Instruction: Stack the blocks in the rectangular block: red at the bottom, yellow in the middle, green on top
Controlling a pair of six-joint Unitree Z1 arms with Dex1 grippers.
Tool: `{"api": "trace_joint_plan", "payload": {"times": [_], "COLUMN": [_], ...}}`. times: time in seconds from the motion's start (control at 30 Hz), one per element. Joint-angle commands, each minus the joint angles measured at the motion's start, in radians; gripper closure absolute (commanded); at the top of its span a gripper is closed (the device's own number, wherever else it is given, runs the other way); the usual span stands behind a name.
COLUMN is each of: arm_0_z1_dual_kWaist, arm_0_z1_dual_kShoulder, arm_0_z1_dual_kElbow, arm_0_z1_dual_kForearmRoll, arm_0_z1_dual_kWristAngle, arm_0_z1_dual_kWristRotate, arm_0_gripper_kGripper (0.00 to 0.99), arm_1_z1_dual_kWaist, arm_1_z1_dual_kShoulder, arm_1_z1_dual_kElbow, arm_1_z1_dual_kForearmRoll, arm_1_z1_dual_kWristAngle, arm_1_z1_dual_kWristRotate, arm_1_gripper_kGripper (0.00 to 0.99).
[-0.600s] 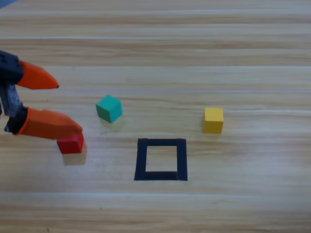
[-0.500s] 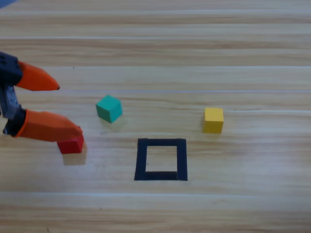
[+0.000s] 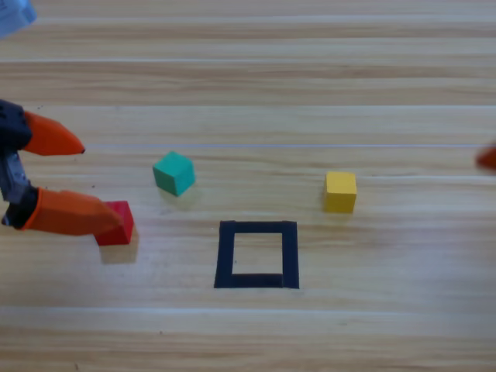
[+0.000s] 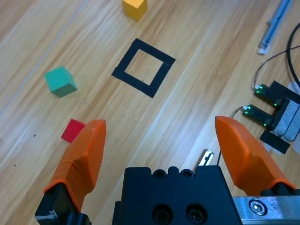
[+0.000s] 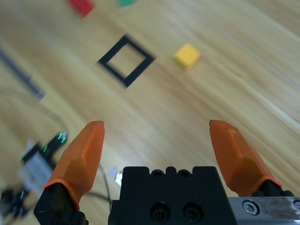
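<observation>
Blocks, high view: red cube (image 3: 116, 223), teal-green cube (image 3: 173, 172) and yellow cube (image 3: 340, 191) all sit apart on the wooden worktop (image 3: 256, 85); none is inside the black tape square (image 3: 257, 254).
Progress: nothing stacked yet, by my judgement; all three placements are left, red first.
Left hand, high view: left hand (image 3: 93, 186) hovers at the left edge, jaws spread wide, the nearer one overlapping the red cube's edge, holding nothing.
Right hand, high view: right hand (image 3: 487, 159) shows only as an orange tip at the right edge.
Left wrist view: jaws apart and empty; red cube (image 4: 72, 130) beside one jaw, teal-green cube (image 4: 61, 81) beyond, tape square (image 4: 143, 67) empty, yellow cube (image 4: 135, 8) at the top.
Right wrist view: jaws wide, nothing between; yellow cube (image 5: 187, 56) beside the tape square (image 5: 125, 60).
Materials: matte, sharp-edged cubes; flat tape outline; grained plank surface.
</observation>
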Motion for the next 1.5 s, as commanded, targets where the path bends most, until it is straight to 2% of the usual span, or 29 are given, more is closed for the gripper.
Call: {"api": "trace_joint_plan", "payload": {"times": [0.03, 0.17, 0.2, 0.27, 0.3, 0.33, 0.47, 0.6, 0.73, 0.9, 1.1, 1.4, 1.5], "arm_0_z1_dual_kWaist": [-0.024, -0.024, -0.024, -0.010, 0.010, 0.044, 0.128, 0.168, 0.185, 0.189, 0.197, 0.195, 0.195], "arm_0_z1_dual_kShoulder": [-0.016, 0.042, 0.070, 0.124, 0.150, 0.176, 0.348, 0.544, 0.676, 0.742, 0.772, 0.796, 0.786], "arm_0_z1_dual_kElbow": [0.021, -0.032, -0.056, -0.110, -0.134, -0.156, -0.251, -0.357, -0.412, -0.412, -0.384, -0.292, -0.262], "arm_0_z1_dual_kForearmRoll": [-0.008, -0.006, 0.009, 0.057, 0.086, 0.111, 0.210, 0.301, 0.335, 0.330, 0.285, 0.198, 0.170], "arm_0_z1_dual_kWristAngle": [0.099, 0.248, 0.265, 0.357, 0.383, 0.388, 0.401, 0.417, 0.412, 0.386, 0.348, 0.325, 0.319], "arm_0_z1_dual_kWristRotate": [-0.092, -0.253, -0.288, -0.399, -0.451, -0.495, -0.617, -0.678, -0.706, -0.724, -0.727, -0.753, -0.762], "arm_0_gripper_kGripper": [0.000, 0.028, 0.031, 0.030, 0.028, 0.028, 0.028, 0.030, 0.031, 0.030, 0.027, 0.028, 0.028], "arm_1_z1_dual_kWaist": [-0.051, -0.061, -0.063, -0.069, -0.081, -0.092, -0.094, -0.097, -0.097, -0.117, -0.146, -0.196, -0.202], "arm_1_z1_dual_kShoulder": [0.242, 0.376, 0.403, 0.457, 0.489, 0.523, 0.666, 0.750, 0.811, 0.909, 1.009, 1.072, 1.093], "arm_1_z1_dual_kElbow": [-0.038, -0.075, -0.090, -0.128, -0.164, -0.200, -0.329, -0.404, -0.452, -0.513, -0.578, -0.613, -0.621], "arm_1_z1_dual_kForearmRoll": [-0.018, -0.017, -0.012, 0.000, 0.020, 0.048, 0.112, 0.135, 0.146, 0.169, 0.169, 0.169, 0.169], "arm_1_z1_dual_kWristAngle": [-0.162, -0.156, -0.154, -0.156, -0.131, -0.108, -0.103, -0.103, -0.103, -0.088, -0.074, -0.056, -0.048], "arm_1_z1_dual_kWristRotate": [0.200, 0.308, 0.303, 0.341, 0.370, 0.393, 0.413, 0.433, 0.456, 0.516, 0.519, 0.524, 0.528], "arm_1_gripper_kGripper": [0.013, 0.014, 0.014, 0.013, 0.013, 0.013, 0.013, 0.010, 0.011, 0.007, 0.002, 0.002, 0.047]}}
